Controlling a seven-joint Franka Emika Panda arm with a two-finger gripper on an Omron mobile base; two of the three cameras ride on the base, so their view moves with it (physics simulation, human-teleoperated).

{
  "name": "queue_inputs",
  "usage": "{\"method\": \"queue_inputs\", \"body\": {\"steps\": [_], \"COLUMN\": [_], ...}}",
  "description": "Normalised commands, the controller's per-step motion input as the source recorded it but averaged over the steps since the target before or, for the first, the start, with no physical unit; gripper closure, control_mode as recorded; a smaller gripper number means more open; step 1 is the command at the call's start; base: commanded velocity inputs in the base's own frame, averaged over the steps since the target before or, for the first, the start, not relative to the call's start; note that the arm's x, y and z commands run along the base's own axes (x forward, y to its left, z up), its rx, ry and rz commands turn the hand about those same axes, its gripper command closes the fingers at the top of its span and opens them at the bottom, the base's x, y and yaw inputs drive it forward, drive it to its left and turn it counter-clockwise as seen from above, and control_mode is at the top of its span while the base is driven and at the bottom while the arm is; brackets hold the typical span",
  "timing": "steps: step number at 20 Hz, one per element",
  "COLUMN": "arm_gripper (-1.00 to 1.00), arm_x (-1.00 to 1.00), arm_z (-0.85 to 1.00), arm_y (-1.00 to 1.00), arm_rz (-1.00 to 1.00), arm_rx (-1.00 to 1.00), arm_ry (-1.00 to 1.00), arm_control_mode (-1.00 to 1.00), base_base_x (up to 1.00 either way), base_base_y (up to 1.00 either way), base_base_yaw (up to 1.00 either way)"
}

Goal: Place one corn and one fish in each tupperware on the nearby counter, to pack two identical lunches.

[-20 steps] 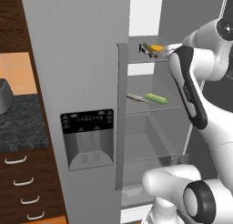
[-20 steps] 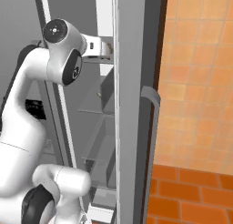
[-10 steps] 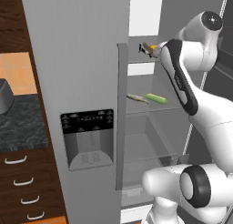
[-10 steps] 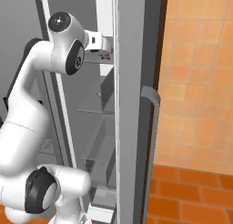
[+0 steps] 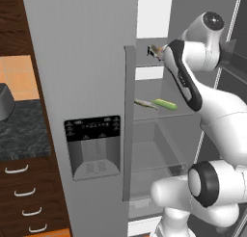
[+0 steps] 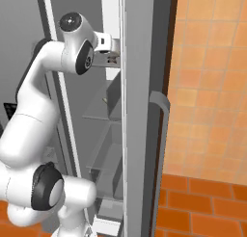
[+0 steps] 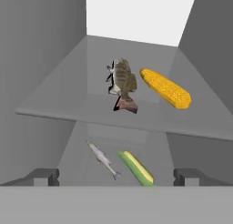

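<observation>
In the hand view a dark spiky-finned fish (image 7: 123, 83) and a plain yellow corn (image 7: 166, 88) lie side by side on the fridge's upper glass shelf. On the shelf below lie a slender silvery fish (image 7: 103, 160) and a green-husked corn (image 7: 137, 168). My gripper (image 7: 116, 176) is open, its fingertips (image 7: 46, 175) wide apart with nothing between them, short of the upper shelf's front edge. From the left base view the gripper (image 5: 153, 51) sits at the upper shelf, above the husked corn (image 5: 165, 104) and the slender fish (image 5: 144, 104). The tupperware is out of view.
The fridge's closed left door (image 5: 91, 96) with its dispenser panel stands left of the arm. The open right door and its handle (image 6: 161, 135) flank the arm (image 6: 77, 58) closely. The marbled counter (image 5: 21, 135) over drawers lies far left.
The arm's elbow has swung up and in toward the fridge while the hand stays at the upper shelf. The yellow corn seen beside the gripper earlier is now hidden behind the arm.
</observation>
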Motion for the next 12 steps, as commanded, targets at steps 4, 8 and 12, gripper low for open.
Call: {"method": "queue_inputs", "body": {"steps": [4,8,12], "arm_gripper": [-1.0,-1.0,-1.0], "arm_x": [0.41,0.46,0.41], "arm_z": [-0.1,0.0,-0.1], "arm_y": [0.0,0.0,0.0], "arm_rz": [0.02,0.07,0.06], "arm_rx": [0.0,0.0,0.0], "arm_ry": [0.02,0.0,0.02], "arm_control_mode": [-1.0,-1.0,-1.0], "base_base_x": [0.0,0.0,0.0], "base_base_y": [0.0,0.0,0.0], "base_base_yaw": [0.0,0.0,0.0]}}
